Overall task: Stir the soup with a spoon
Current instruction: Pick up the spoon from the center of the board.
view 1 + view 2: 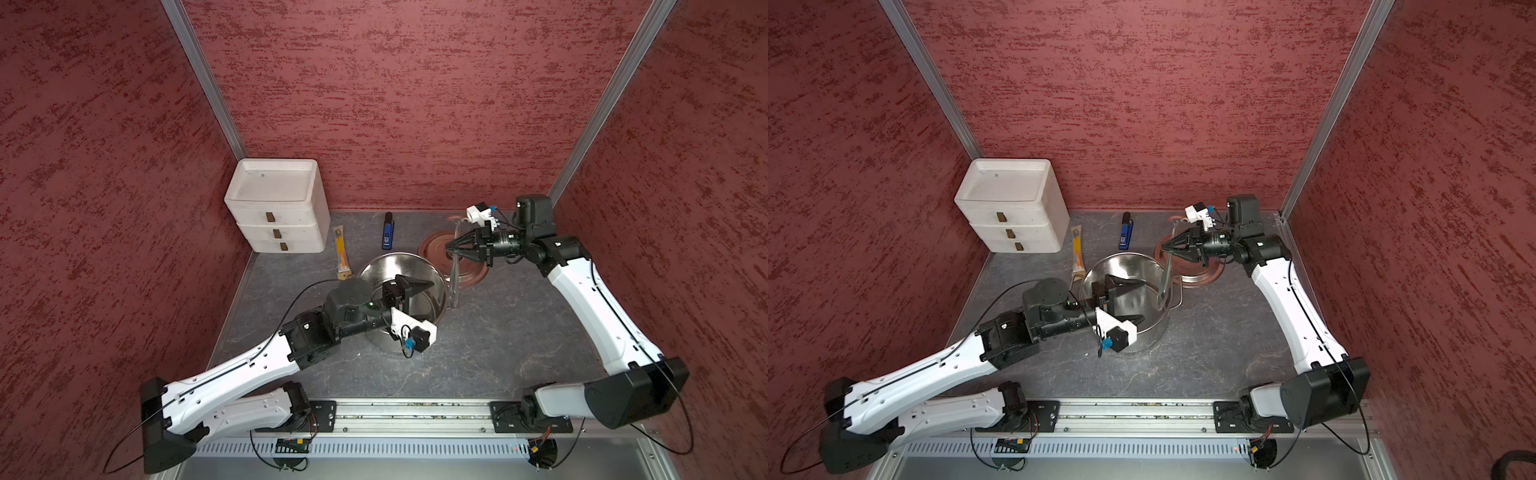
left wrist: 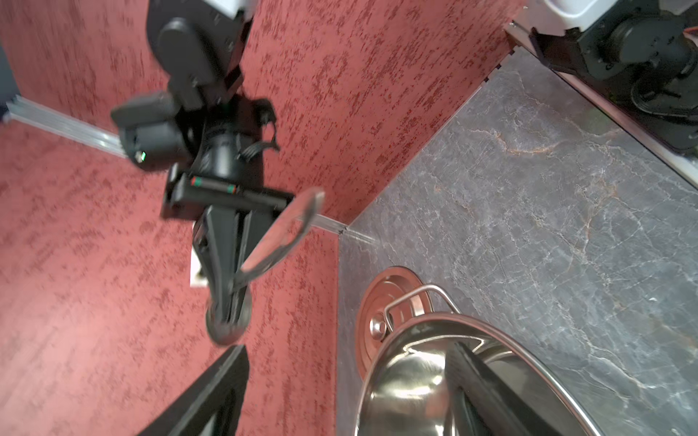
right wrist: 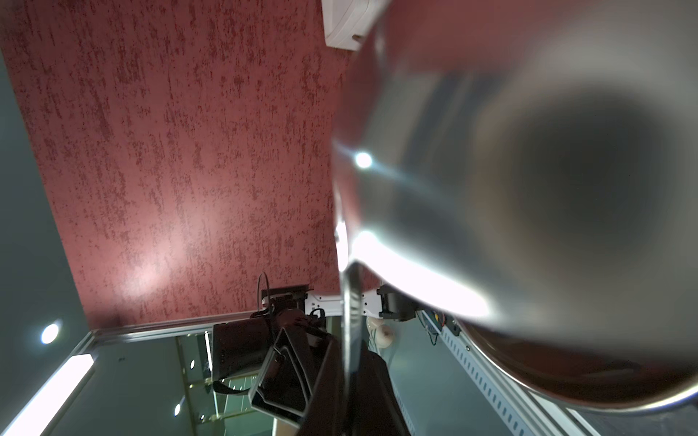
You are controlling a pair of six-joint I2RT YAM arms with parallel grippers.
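Note:
The soup's steel stockpot (image 1: pixel 384 270) (image 1: pixel 1129 266) stands mid-table, and no soup shows in it. My left gripper (image 1: pixel 419 303) (image 1: pixel 1129 301) hovers over the pot's mouth, open and holding nothing. In the left wrist view one of its fingers (image 2: pixel 476 385) lies over the pot's inside (image 2: pixel 408 377). My right gripper (image 1: pixel 451 249) (image 1: pixel 1165 248) is shut on the spoon (image 1: pixel 454 282) (image 1: pixel 1166 278), a slim metal ladle held by its handle just above the pot's right rim. The spoon's blurred bowl (image 3: pixel 528 188) fills the right half of the right wrist view. From the left wrist it shows as a long shiny spoon (image 2: pixel 283 234).
The pot's flat lid (image 1: pixel 469 272) lies under the right gripper, behind and to the right of the pot. A white three-drawer unit (image 1: pixel 276 208) stands at the back left. An orange packaged stick (image 1: pixel 340 251) and a blue-black gadget (image 1: pixel 387 235) lie behind the pot. Red walls close three sides.

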